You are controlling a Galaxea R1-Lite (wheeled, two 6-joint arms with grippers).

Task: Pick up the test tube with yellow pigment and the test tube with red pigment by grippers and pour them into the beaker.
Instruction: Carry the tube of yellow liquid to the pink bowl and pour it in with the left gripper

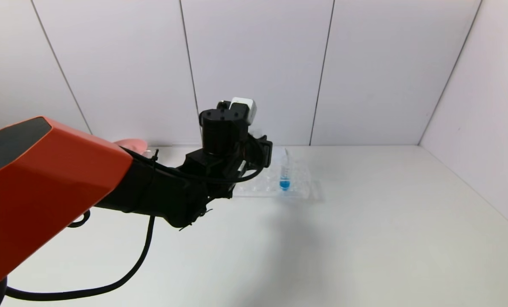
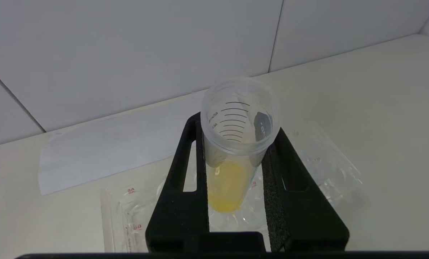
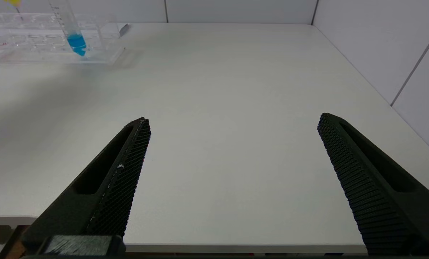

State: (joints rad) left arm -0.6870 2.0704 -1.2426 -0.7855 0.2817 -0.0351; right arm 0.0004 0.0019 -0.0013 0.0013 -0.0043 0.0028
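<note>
My left gripper [image 2: 236, 126] is shut on the test tube with yellow pigment [image 2: 232, 180], a clear graduated tube with yellow liquid at its rounded base. It holds the tube roughly upright over the clear tube rack [image 2: 329, 169]. In the head view the left gripper [image 1: 262, 153] is at the rack's left end and hides the tube. My right gripper [image 3: 234, 118] is open and empty, low over the table's front edge. The test tube with red pigment and the beaker are out of view.
A tube with blue liquid [image 1: 284, 175] stands in the rack [image 1: 298, 187]; it also shows in the right wrist view [image 3: 76, 39]. A pink bowl's rim [image 1: 131, 145] peeks from behind my left arm. A white sheet [image 2: 110, 147] lies behind the rack, by the wall.
</note>
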